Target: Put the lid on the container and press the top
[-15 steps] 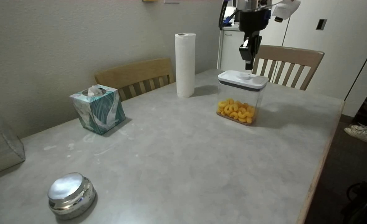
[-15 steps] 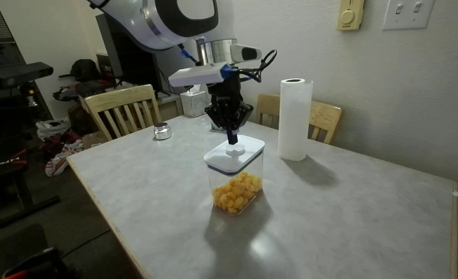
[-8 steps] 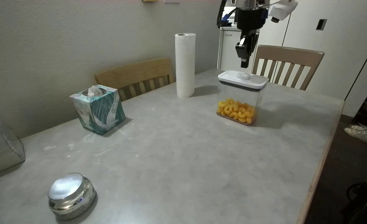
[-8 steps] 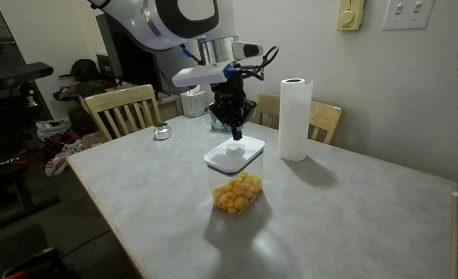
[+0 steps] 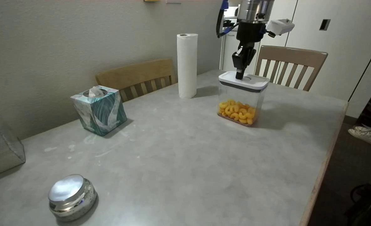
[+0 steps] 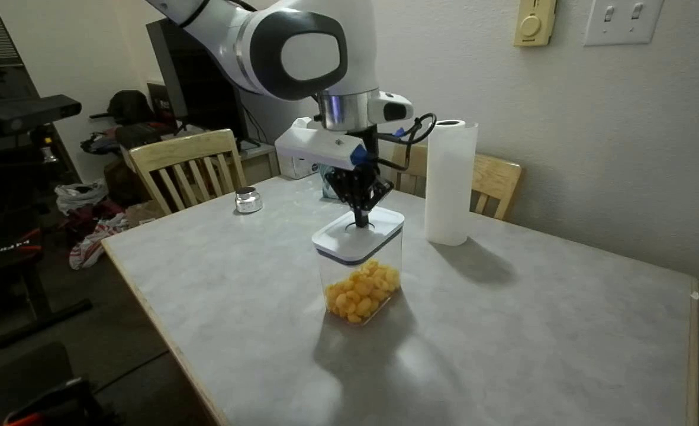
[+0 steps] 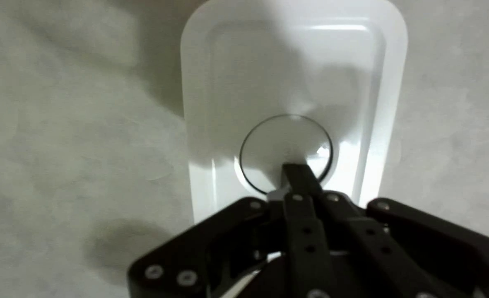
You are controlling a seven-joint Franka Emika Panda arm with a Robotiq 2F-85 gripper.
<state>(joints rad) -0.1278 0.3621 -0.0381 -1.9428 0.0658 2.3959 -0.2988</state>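
The white lid (image 5: 259, 82) sits flat on the clear container (image 5: 240, 95), which stands upright with yellow-orange snack pieces inside. The lid (image 6: 349, 244) and container (image 6: 362, 290) also show in the other exterior picture. My gripper (image 5: 239, 78) is shut with nothing between its fingers and points down at the lid's middle. In the wrist view the fingertips (image 7: 296, 166) touch or nearly touch the round top (image 7: 283, 140), covering its near edge. The top looks level with the lid (image 7: 244, 62), with a dark ring around it.
A paper towel roll (image 5: 187, 66) stands near the container on the wall side. A teal tissue box (image 5: 102, 110), a grey tissue box (image 5: 3, 147) and a shiny metal jar (image 5: 72, 197) are farther along the table. Wooden chairs (image 5: 292, 61) stand at the table edges.
My gripper has moved down from above the lid onto its middle. The round top stood raised before and is now level with the lid. The container has shifted very slightly.
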